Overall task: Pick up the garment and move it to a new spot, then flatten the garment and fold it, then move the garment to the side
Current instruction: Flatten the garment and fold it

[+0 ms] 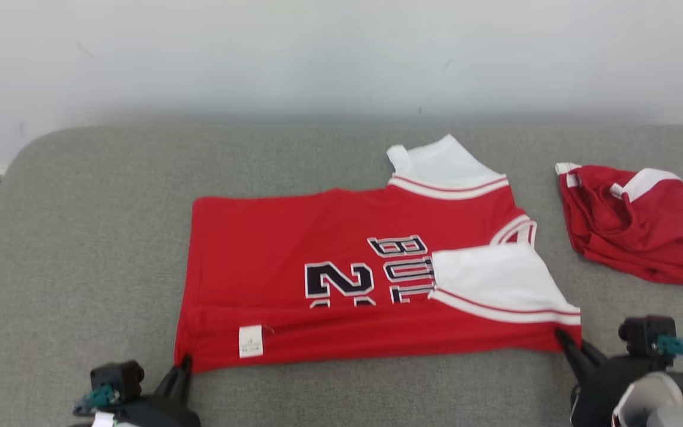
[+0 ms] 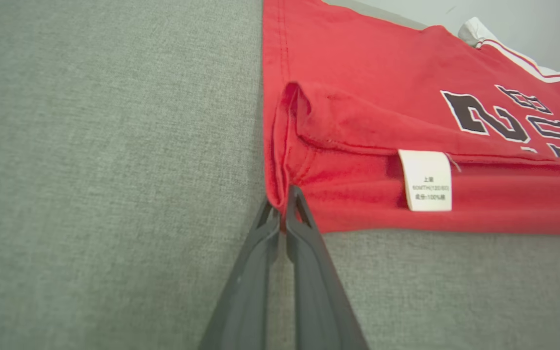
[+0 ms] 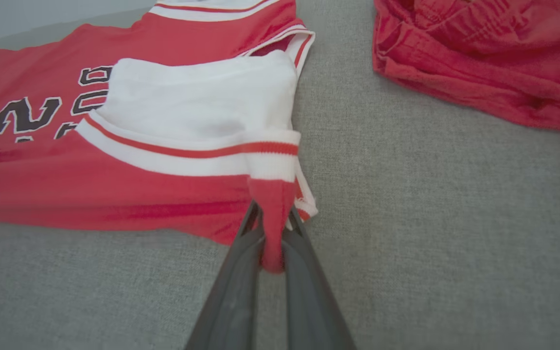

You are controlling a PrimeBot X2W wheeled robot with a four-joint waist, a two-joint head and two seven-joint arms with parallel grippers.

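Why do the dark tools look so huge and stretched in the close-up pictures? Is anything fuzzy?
Left wrist view: the wide lens stretches the left tool, while the label is sharp. Right wrist view: the right tool blurs toward the bottom edge; the jersey is crisp. Head view: soft, even light, no glare, slightly hazy.

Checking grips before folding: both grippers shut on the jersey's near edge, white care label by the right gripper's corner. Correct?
No. The care label is by the left gripper, not the right gripper, as the left wrist view shows. Both are shut on the jersey.
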